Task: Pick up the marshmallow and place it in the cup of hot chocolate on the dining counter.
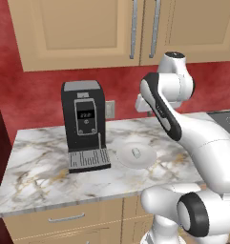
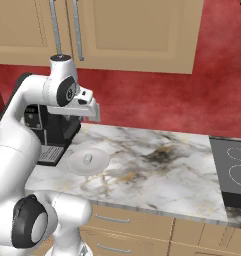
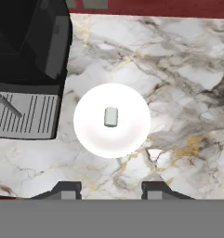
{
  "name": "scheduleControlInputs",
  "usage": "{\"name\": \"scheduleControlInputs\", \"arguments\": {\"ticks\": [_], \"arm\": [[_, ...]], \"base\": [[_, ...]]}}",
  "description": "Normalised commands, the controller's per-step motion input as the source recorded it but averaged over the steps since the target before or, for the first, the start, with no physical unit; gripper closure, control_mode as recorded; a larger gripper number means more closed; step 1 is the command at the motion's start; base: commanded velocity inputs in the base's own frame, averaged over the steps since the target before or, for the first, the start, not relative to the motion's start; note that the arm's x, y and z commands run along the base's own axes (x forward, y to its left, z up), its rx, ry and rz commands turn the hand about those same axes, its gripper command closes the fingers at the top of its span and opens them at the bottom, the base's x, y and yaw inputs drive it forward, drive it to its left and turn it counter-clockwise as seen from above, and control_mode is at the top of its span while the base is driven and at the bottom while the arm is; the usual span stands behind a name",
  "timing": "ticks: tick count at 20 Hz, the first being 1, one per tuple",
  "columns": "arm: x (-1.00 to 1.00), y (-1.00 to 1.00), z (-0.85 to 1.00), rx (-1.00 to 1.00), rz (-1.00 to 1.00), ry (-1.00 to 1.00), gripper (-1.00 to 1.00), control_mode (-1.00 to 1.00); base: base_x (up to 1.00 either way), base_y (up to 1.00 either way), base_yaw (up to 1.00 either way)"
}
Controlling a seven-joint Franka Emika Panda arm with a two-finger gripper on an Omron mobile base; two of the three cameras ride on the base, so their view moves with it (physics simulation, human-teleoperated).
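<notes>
Marshmallow (image 3: pixel 111 117) lies at the middle of a round white plate (image 3: pixel 92 135) on the marble bench (image 3: pixel 187 93), under tan cabinets (image 1: pixel 88 28) and a red wall. In the hand view the plate sits at centre, with a black coffee machine (image 3: pixel 25 56) at 10 o'clock, its slotted drip tray (image 3: pixel 23 115) just beside the plate at 9 o'clock. The hand (image 3: pixel 111 190) hangs well above the plate, its fingertips (image 3: pixel 67 189) apart at 6 o'clock, holding nothing. A cooktop (image 2: pixel 232 172) lies at 3 o'clock in the right base view.

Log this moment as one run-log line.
phase: approach | marshmallow: lying on plate beside coffee machine | gripper: above plate, empty
</notes>
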Motion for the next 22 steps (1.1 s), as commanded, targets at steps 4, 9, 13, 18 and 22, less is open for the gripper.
{"name": "scheduleControlInputs", "arguments": {"ticks": [4,9,13,18,22], "arm": [[-0.28,0.0,0.0,0.0,0.0,0.0,-1.0,-1.0],[-0.77,0.0,-0.03,0.01,0.0,0.0,-1.0,-1.0],[-0.64,0.02,-0.28,0.0,0.0,0.0,-1.0,-1.0],[-0.2,0.03,-0.55,0.0,0.0,0.0,-1.0,-1.0],[0.0,0.0,-0.61,0.0,0.0,0.02,-1.0,-1.0]], "base": [[0.0,0.0,0.0],[0.0,0.0,0.0],[0.0,0.0,0.0],[0.0,0.0,0.0],[0.0,0.0,0.0]]}}
